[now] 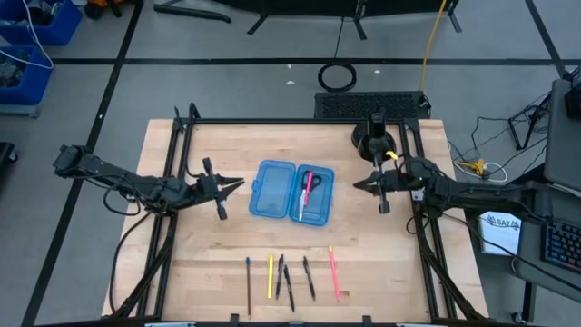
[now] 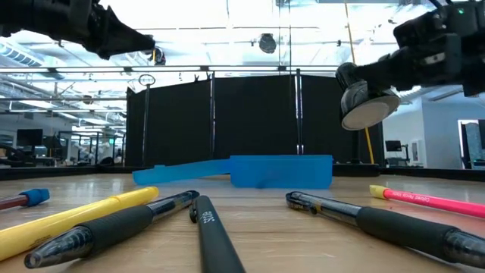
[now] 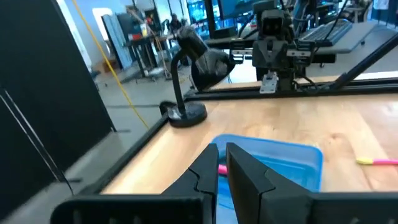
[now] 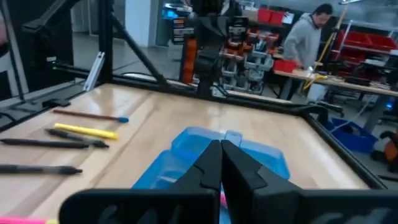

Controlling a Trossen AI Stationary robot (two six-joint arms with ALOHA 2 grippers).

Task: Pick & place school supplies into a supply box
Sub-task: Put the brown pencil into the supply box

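Observation:
The translucent blue supply box [image 1: 292, 191] lies open in the middle of the table, both halves flat. A pink pen and the small dark-handled scissors [image 1: 307, 193] lie in its right half. Near the table's near edge lie, side by side, a thin brown stick [image 1: 248, 272], a yellow pencil [image 1: 270, 275], black pens [image 1: 289, 280] and a pink pen [image 1: 333, 271]. My left gripper [image 1: 238, 183] hovers shut just left of the box, holding nothing. My right gripper [image 1: 357, 184] hovers shut just right of it, also holding nothing. Both point at the box [image 3: 280, 158] [image 4: 205, 146].
A black round stand with a lamp head [image 1: 375, 139] stands at the far right of the table, behind my right gripper. The black frame rails [image 1: 172, 173] run along the table's left, right and far sides. A person [image 4: 308, 37] stands in the room beyond.

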